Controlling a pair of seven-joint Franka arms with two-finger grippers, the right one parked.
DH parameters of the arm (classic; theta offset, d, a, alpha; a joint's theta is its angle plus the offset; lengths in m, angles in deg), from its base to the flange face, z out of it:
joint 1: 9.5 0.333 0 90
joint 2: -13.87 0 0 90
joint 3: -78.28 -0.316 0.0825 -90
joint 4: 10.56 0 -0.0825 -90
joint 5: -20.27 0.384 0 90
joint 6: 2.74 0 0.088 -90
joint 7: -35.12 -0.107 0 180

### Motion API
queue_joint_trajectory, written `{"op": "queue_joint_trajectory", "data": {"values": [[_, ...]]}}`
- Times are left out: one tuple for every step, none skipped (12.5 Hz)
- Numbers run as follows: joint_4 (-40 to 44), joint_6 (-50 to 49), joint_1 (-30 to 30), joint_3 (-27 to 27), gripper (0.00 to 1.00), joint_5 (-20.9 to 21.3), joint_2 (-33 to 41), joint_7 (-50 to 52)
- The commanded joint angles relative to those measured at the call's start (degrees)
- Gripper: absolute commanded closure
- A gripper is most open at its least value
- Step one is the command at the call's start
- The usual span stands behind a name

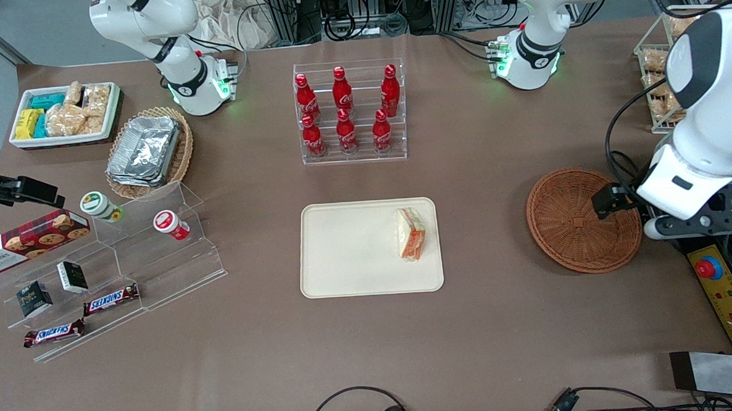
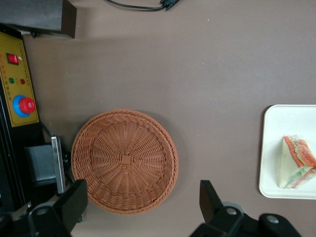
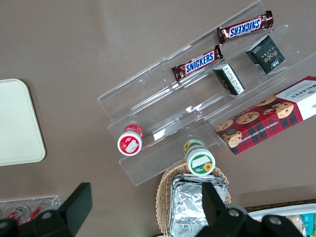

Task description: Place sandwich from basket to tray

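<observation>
Looking at the table, you can count the job as done: the sandwich (image 1: 410, 234) lies on the tray (image 1: 343, 250), the basket (image 1: 580, 221) holds nothing, and your gripper (image 2: 143, 205) hangs above the basket, fingers spread wide and holding nothing.

I see even, bright overhead light; soft shadows hug the basket (image 2: 124, 161) and tray (image 1: 350, 274); end effector (image 2: 143, 205) fingers look slightly blurred.
</observation>
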Motion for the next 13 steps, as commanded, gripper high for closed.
{"op": "queue_joint_trajectory", "data": {"values": [[-2.87, -2.67, -2.50, -4.42, 0.00, -2.08, 5.16, -1.05], [-2.78, -4.16, -2.68, -5.22, 0.00, -3.39, 6.13, -1.05], [-2.78, -5.31, -2.77, -6.18, 0.00, -4.53, 7.19, -1.05], [-2.69, -6.89, -2.77, -6.63, 0.00, -4.89, 8.33, -1.14], [-2.61, -8.30, -2.77, -6.63, 0.00, -4.90, 9.21, -1.14], [-2.69, -9.53, -2.68, -6.63, 0.00, -4.90, 10.09, -2.10], [-2.69, -10.93, -2.51, -6.72, 0.00, -5.07, 10.79, -4.11], [-2.78, -12.08, -2.24, -6.72, 0.00, -5.16, 11.58, -4.82], [-2.78, -12.87, -2.24, -6.63, 0.00, -5.77, 11.94, -4.92], [-2.78, -13.49, -2.07, -6.72, 0.00, -6.99, 12.55, -4.83], [-2.78, -14.36, -1.98, -6.72, 0.00, -7.53, 12.82, -4.83], [-2.78, -14.81, -1.54, -6.72, 0.00, -7.88, 13.00, -4.83], [-2.78, -14.90, -0.93, -6.72, 0.00, -8.23, 13.00, -4.83]]}}
